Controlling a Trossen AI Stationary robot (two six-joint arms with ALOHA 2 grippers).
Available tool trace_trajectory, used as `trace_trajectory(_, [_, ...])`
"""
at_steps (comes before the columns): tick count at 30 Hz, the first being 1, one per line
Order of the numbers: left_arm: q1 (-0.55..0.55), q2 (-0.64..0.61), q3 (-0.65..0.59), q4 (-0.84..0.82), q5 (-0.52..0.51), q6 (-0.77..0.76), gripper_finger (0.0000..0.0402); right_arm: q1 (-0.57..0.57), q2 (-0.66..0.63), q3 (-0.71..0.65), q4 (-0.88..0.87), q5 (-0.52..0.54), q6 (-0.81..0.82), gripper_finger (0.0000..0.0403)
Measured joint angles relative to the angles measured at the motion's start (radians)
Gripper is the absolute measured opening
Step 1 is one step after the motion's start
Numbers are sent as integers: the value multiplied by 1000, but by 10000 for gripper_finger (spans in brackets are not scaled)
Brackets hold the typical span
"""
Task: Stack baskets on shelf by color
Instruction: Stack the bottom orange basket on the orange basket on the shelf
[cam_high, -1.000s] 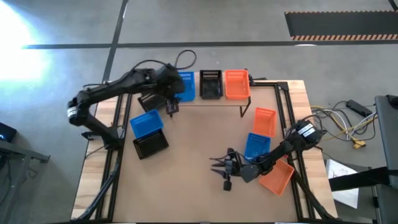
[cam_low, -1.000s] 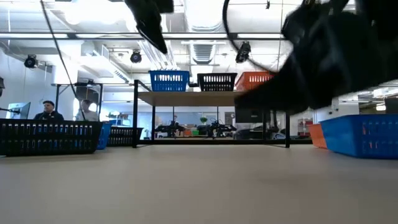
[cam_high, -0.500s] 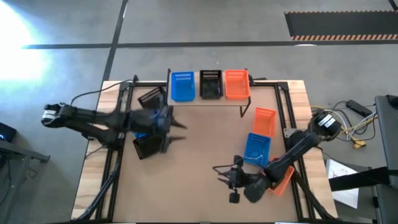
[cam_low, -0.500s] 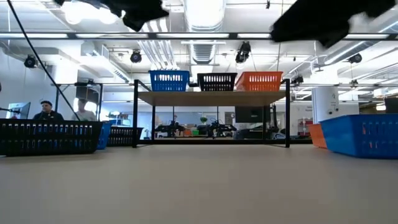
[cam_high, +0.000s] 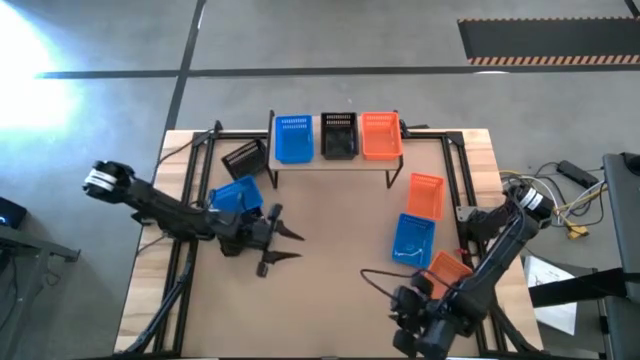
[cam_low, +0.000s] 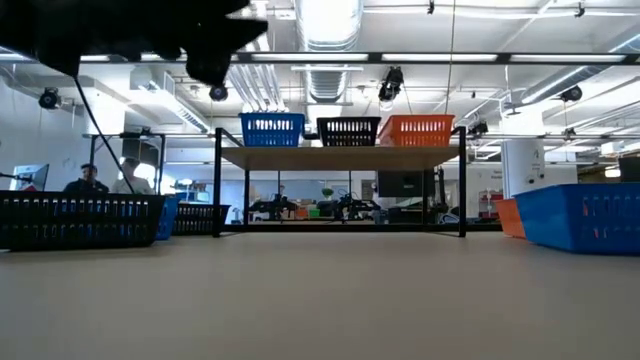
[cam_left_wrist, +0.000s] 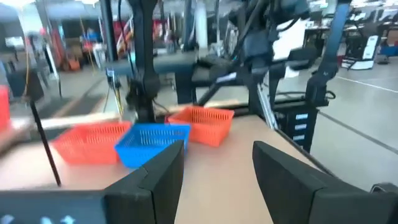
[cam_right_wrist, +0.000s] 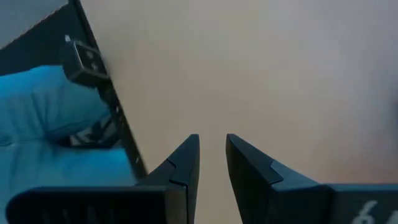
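Blue basket (cam_high: 238, 196) beside left gripper (cam_high: 291, 246): likely light, stiff slotted plastic; pinch one thin wall at rim. Left fingers spread, empty. Right gripper (cam_right_wrist: 212, 152) nearly closed, empty.

Blue, black and orange baskets on pale wood

The light-wood shelf (cam_high: 338, 165) carries a blue basket (cam_high: 292, 139), a black basket (cam_high: 339, 136) and an orange basket (cam_high: 380, 135), all with slotted walls. Beside the dark left gripper (cam_high: 285, 244) a blue basket (cam_high: 236, 195) overlaps what seems a black one (cam_high: 228, 239).
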Motion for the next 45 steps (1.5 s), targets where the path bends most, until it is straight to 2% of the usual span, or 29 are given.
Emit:
trace_trajectory(7, [-14,150,13,6,-13,-23,176,41,1,-43,-19,-139,185,72])
trace_trajectory(12, [-38,243,16,36,-17,-31,176,55,2,-49,-176,-247,310,73])
trace_trajectory(17, [-66,297,15,65,-17,-100,176,55,1,-45,-294,-342,409,84])
trace_trajectory(26, [-77,332,14,80,-17,-101,176,54,1,-97,-325,-339,454,163])
trace_trajectory(31, [-77,329,14,83,-17,-101,176,54,1,-166,-307,-339,441,182])
trace_trajectory(38, [-76,329,13,83,-17,-101,176,54,1,-242,-172,-340,363,157])
trace_trajectory(45, [-76,328,13,83,-16,-101,176,54,2,-246,-91,-341,337,77])
